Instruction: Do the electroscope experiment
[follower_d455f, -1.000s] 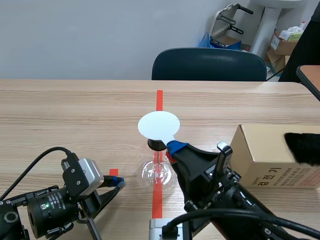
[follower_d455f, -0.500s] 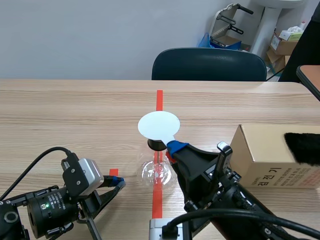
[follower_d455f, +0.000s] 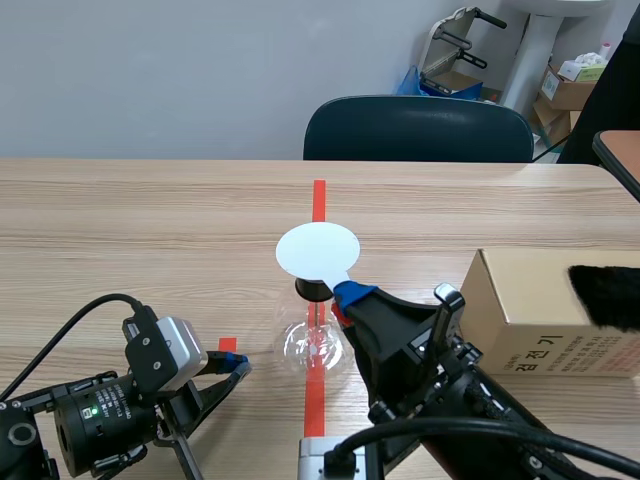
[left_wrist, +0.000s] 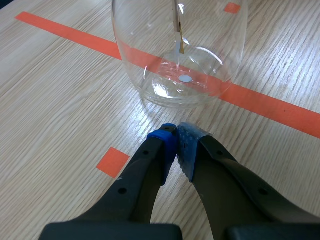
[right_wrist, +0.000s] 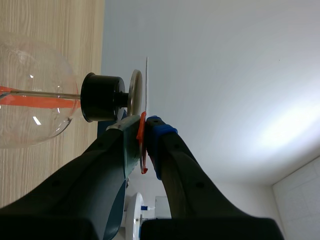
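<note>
The electroscope is a clear glass flask (follower_d455f: 314, 346) with a black stopper (follower_d455f: 311, 289), standing on the red tape line. A round white plate (follower_d455f: 318, 250) lies over its top. My right gripper (follower_d455f: 350, 293) is shut on that plate's thin edge; in the right wrist view the gripper (right_wrist: 145, 122) pinches the white plate (right_wrist: 147, 85) next to the electroscope's metal disc (right_wrist: 135, 92) and stopper (right_wrist: 102, 97). My left gripper (follower_d455f: 235, 365) rests low on the table, left of the flask. Its fingers (left_wrist: 176, 134) are shut on nothing, just short of the flask (left_wrist: 180, 50).
A cardboard box (follower_d455f: 545, 310) stands at the right with a black furry cloth (follower_d455f: 605, 295) on it. A dark chair (follower_d455f: 418, 128) is behind the table's far edge. Bare wooden table lies to the left and beyond the flask.
</note>
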